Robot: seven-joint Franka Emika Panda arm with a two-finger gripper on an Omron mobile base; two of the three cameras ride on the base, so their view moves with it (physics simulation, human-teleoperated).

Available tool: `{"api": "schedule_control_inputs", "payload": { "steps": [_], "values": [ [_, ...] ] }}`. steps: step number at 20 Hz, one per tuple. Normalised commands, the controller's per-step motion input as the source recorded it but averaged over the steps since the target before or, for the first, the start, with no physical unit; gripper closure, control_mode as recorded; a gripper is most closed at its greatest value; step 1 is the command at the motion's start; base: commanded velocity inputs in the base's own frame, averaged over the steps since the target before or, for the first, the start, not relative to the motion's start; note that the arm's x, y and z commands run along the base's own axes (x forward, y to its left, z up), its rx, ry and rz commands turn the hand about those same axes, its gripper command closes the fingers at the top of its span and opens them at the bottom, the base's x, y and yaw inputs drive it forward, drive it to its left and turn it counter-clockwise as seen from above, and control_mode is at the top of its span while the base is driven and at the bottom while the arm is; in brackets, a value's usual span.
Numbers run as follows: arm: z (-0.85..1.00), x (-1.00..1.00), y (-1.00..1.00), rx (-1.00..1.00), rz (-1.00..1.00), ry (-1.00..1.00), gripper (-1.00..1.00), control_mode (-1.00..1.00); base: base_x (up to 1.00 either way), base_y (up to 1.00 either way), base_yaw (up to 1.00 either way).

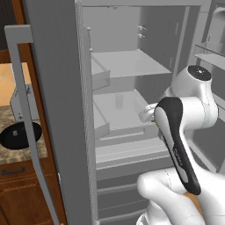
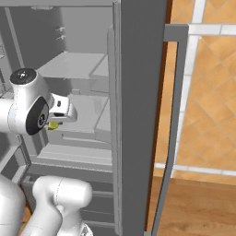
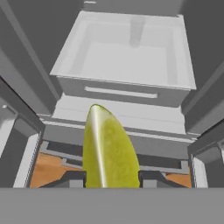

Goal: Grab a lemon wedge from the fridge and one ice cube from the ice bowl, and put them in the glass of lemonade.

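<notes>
The lemon wedge (image 3: 109, 148) is already off the shelves and gripped by the gripper (image 3: 110, 186), just in front of the open fridge (image 1: 57, 110). In the hand view it stands up from between the dark fingers (image 3: 72, 178), which are clenched on its thick middle, its pointed tip aimed at the fridge's pale drawer (image 3: 127, 65). In the right base view only a small yellow-green sliver (image 2: 53, 125) peeks out under the hand, level with the fridge's middle shelf (image 2: 78, 64). Judged by its size, the wedge should weigh next to nothing, so lifting is no issue; the worry is the grip. A cut wedge would be soft in the flesh, firmer along the rind, and likely wet and slippery, so a hard squeeze could make it shoot out, while a loose one could let it pivot. The fingers hold it across its thick middle, which looks less prone to swinging if the arm moves fast. A hold nearer one end would seem less steady. The open fridge doors (image 2: 138, 115) stand close on either side of the arm.
</notes>
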Motion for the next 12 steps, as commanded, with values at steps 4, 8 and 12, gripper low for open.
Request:
{"api": "schedule_control_inputs", "payload": {
  "steps": [4, 8, 12],
  "values": [
    [0.00, -0.08, 0.00, 0.00, 0.00, 0.00, 1.00, 1.00, -0.19, 0.00, 0.00],
    [0.00, 0.00, 0.00, 0.00, 0.00, 0.00, 1.00, 1.00, -1.00, 0.00, -0.02],
    [0.00, 0.00, 0.00, 0.00, 0.00, 0.00, 1.00, 1.00, -1.00, 0.00, -0.01]
  ]
}}
